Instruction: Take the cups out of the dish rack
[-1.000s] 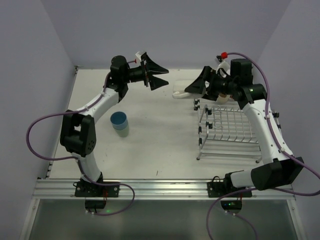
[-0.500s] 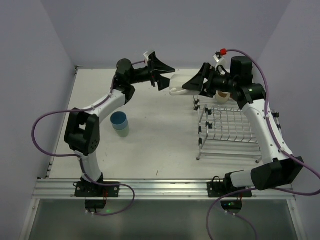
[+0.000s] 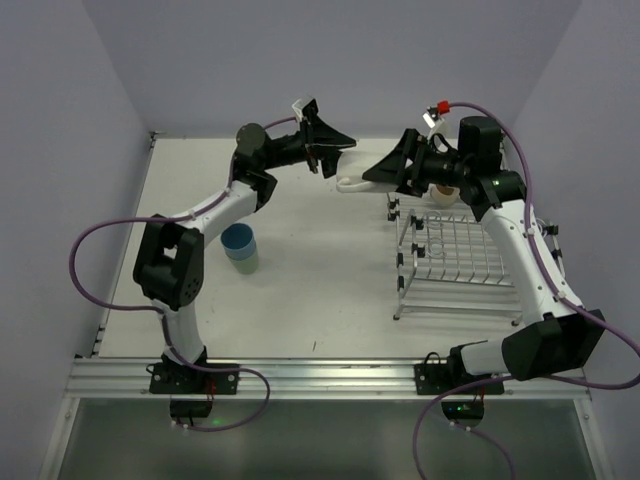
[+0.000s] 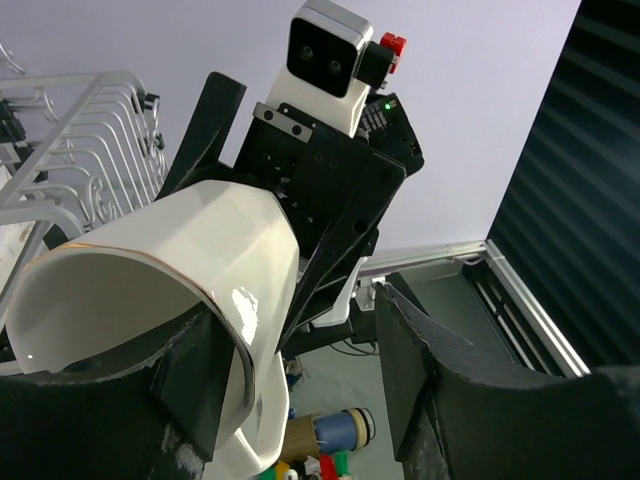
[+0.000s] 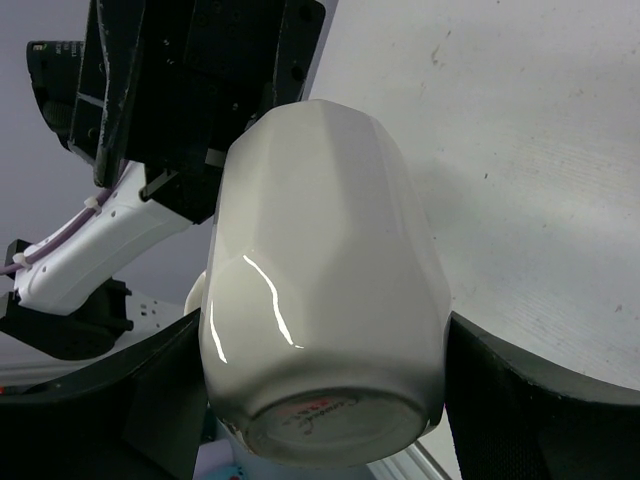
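My right gripper is shut on a white cup, holding it sideways in the air left of the silver wire dish rack. My left gripper meets it from the left and stands open. One of its fingers lies inside the white cup's mouth; the other finger stands apart from the wall. A cream-tan cup shows at the rack's far end, partly hidden by my right arm. A light blue cup sits nested in a pale green cup on the table.
The nested cups stand on the table's left half, beside my left arm. The rack fills the right half, with my right arm arching over it. Walls close in the back and both sides.
My left gripper has swung right until its jaws reach the white cup's rim, and they have narrowed a little. My right gripper carried the cup slightly left.
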You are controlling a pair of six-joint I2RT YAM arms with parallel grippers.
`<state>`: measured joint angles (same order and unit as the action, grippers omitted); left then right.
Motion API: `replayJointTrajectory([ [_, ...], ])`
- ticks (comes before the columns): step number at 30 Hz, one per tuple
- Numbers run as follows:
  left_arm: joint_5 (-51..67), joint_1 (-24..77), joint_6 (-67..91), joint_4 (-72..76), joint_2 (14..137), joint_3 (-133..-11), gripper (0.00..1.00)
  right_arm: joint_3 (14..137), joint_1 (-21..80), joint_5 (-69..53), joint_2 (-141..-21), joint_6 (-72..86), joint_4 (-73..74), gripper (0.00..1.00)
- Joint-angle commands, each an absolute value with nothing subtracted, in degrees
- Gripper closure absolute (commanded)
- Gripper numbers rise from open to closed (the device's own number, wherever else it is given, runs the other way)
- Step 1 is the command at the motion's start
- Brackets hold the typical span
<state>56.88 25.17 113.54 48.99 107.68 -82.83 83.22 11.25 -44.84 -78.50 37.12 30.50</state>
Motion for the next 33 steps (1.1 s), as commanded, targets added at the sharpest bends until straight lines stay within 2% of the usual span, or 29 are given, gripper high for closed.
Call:
replayJointTrajectory([
  [1, 55.64, 26.28, 124.98, 54.4, 107.75, -85.08, 0.43, 84.37, 11.6, -49.48, -78.05, 39.02, 23.64, 1.0],
  [3, 55.63, 26.54, 125.42, 54.75, 107.75, -84.82, 0.5, 84.64, 11.6, -49.66, -78.22, 39.02, 23.64, 1.0],
  [5, 55.55, 26.98, 126.38, 55.46, 108.02, -84.64, 0.53, 84.9, 11.69, -50.01, -78.4, 38.94, 23.73, 1.0],
  [8, 56.07, 27.33, 126.91, 55.81, 108.28, -84.55, 0.72, 85.25, 11.6, -50.62, -78.75, 38.59, 24.08, 1.0],
  [9, 56.16, 27.42, 127.0, 55.98, 108.28, -84.29, 0.89, 85.43, 11.6, -50.8, -78.75, 38.41, 24.17, 1.0],
  [10, 56.51, 27.42, 126.91, 56.07, 108.19, -84.03, 0.97, 85.69, 11.6, -50.8, -78.92, 38.32, 24.52, 1.0],
  [11, 56.69, 27.42, 126.91, 56.07, 108.11, -83.76, 1.0, 85.87, 11.6, -50.71, -79.01, 37.97, 24.7, 1.0],
  [16, 57.65, 27.42, 125.6, 55.37, 107.14, -82.36, 1.0, 87.88, 11.6, -49.66, -79.89, 36.74, 27.15, 0.99],
  [17, 57.74, 27.33, 124.29, 54.5, 106.88, -82.27, 1.0, 88.33, 11.6, -49.4, -80.41, 35.96, 28.81, 0.95],
  [18, 57.83, 27.25, 123.67, 53.27, 106.7, -82.27, 1.0, 88.68, 11.69, -49.31, -80.77, 35.51, 29.61, 0.81],
  [20, 57.66, 26.98, 122.61, 52.65, 106.26, -82.0, 1.0, 89.91, 11.6, -48.96, -81.21, 34.28, 31.81, 0.58],
  [21, 57.66, 26.81, 122.43, 52.47, 106.35, -82.09, 1.0, 90.0, 11.69, -48.96, -81.12, 33.93, 32.25, 0.37],
  [23, 57.74, 26.2, 122.17, 52.47, 106.26, -82.27, 1.0, 89.56, 11.6, -47.82, -80.16, 33.31, 32.87, 0.22],
  [24, 57.66, 25.84, 122.08, 52.73, 106.26, -82.35, 1.0, 89.3, 11.6, -47.2, -79.72, 33.14, 32.96, 0.04],
  [25, 57.66, 25.58, 121.73, 52.56, 106.17, -82.53, 1.0, 88.86, 11.69, -46.24, -79.37, 32.44, 33.31, 0.01],
  [30, 59.15, 22.77, 118.05, 47.47, 105.91, -84.55, 1.0, 87.98, 11.6, -43.95, -77.52, 30.76, 35.33, 0.01],
  [33, 60.64, 20.83, 109.1, 35.71, 105.12, -87.09, 1.0, 87.72, 11.6, -42.72, -77.52, 30.32, 37.17, 0.01],
])
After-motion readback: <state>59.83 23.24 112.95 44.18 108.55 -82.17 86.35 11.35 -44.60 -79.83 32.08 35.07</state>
